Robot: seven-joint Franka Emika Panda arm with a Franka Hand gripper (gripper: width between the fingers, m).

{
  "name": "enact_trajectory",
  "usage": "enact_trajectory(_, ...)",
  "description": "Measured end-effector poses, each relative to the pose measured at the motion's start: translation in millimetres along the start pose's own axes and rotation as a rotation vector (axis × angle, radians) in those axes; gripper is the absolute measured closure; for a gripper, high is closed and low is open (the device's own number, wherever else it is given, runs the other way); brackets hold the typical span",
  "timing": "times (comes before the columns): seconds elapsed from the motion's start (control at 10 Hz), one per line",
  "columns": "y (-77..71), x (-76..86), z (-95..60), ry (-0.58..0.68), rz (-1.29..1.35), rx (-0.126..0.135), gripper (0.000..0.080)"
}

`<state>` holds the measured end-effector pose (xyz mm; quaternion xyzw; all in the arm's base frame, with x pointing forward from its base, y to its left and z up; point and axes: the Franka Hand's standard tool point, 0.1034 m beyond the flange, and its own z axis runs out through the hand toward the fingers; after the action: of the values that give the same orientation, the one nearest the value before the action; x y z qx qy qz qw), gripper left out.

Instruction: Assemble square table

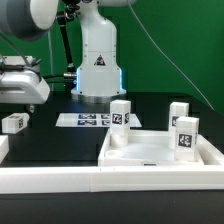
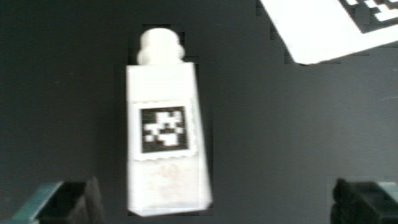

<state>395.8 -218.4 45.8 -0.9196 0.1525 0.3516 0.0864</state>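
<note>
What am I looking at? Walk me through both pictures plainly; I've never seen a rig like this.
The white machine is a robot arm that ends in a two-finger gripper. One picture is taken from a camera standing off the arm. The other looks down from the arm's wrist.

On the black table lie:
- a white square tabletop with three tagged legs standing upright on it
- a flat marker board
- a fourth leg, lying on its side

The gripper hovers open over that fourth leg, with its fingertips either side of it. Nothing is held.
</note>
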Motion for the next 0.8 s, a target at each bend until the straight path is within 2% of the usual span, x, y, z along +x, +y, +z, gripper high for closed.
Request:
enact_trajectory(0.2,10.6,-0.2,9.3,-0.017,0.021,0.007,0.0151)
enact_trajectory(0.5,11.7,-0.5,12.4,-0.031,0.024,0.008,0.0151)
enact_trajectory(0.8,18.6,-0.9,21.5,-0.147,0.042,0.004,0.0151)
